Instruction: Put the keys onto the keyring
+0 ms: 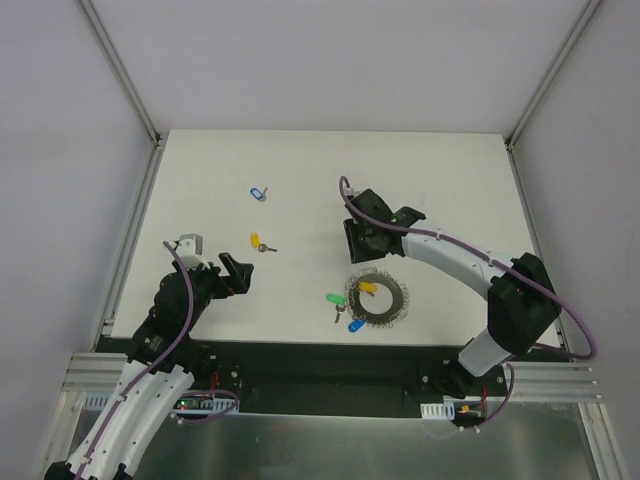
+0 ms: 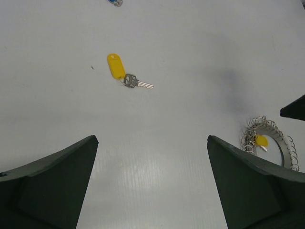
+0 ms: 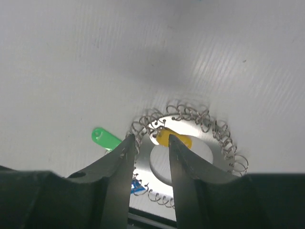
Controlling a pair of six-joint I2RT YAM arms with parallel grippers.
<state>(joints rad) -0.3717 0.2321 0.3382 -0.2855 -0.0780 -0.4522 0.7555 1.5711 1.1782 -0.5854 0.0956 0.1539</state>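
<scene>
The keyring (image 1: pixel 392 300), a grey disc edged with wire loops, lies on the white table at the front centre. A yellow-tagged key (image 1: pixel 367 289) lies on it, with a green-tagged key (image 1: pixel 334 298) and a blue-tagged key (image 1: pixel 355 325) at its left edge. A loose yellow-tagged key (image 1: pixel 260 242) and a loose blue-tagged key (image 1: pixel 259 193) lie further left. My right gripper (image 1: pixel 364 243) hovers over the ring's far edge, narrowly open and empty; its wrist view shows the ring (image 3: pixel 212 139) and yellow tag (image 3: pixel 180 140) behind the right gripper (image 3: pixel 150 139). My left gripper (image 2: pixel 152 140) is wide open and empty, short of the loose yellow key (image 2: pixel 116 66).
The table (image 1: pixel 440 180) is bounded by aluminium rails at left and right, and by a black mounting plate at the near edge. The keyring also shows at the right edge of the left wrist view (image 2: pixel 282 149).
</scene>
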